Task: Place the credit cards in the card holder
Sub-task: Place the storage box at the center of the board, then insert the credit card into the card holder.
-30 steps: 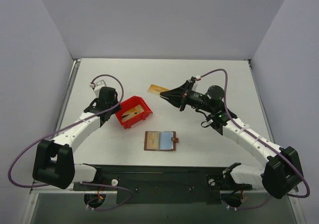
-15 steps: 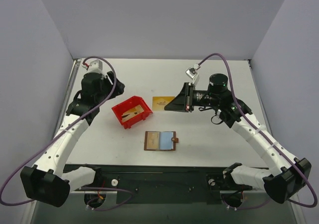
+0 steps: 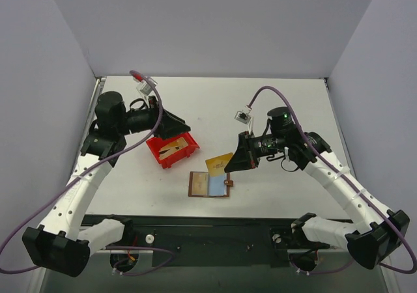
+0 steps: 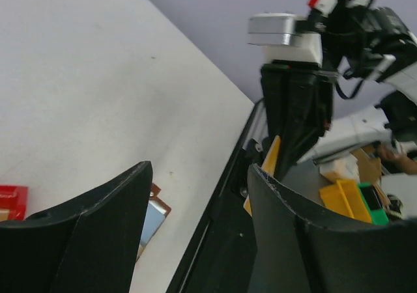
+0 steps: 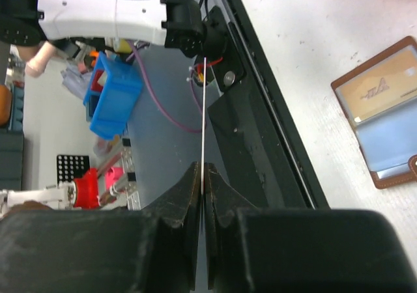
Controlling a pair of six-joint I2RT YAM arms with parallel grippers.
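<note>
R wrist view: card point(image 5: 204, 111) pinched in the R jaws shows edge-on only, as a thin line, so its face is unreadable. The card holder point(image 5: 384, 120) beyond the jaws is cut off by the frame edge. L wrist view: card holder mostly behind one L jaw; red bin point(image 4: 12, 200) cut off at the edge. Top view: L jaws cover part of the bin; cards inside point(image 3: 171, 148) too small to count.

The white table point(image 3: 273, 104) holds a red bin point(image 3: 174, 151) near the left fingers point(image 3: 174, 120) and an open brown card holder point(image 3: 210, 184) beside the right fingers point(image 3: 236, 161).
</note>
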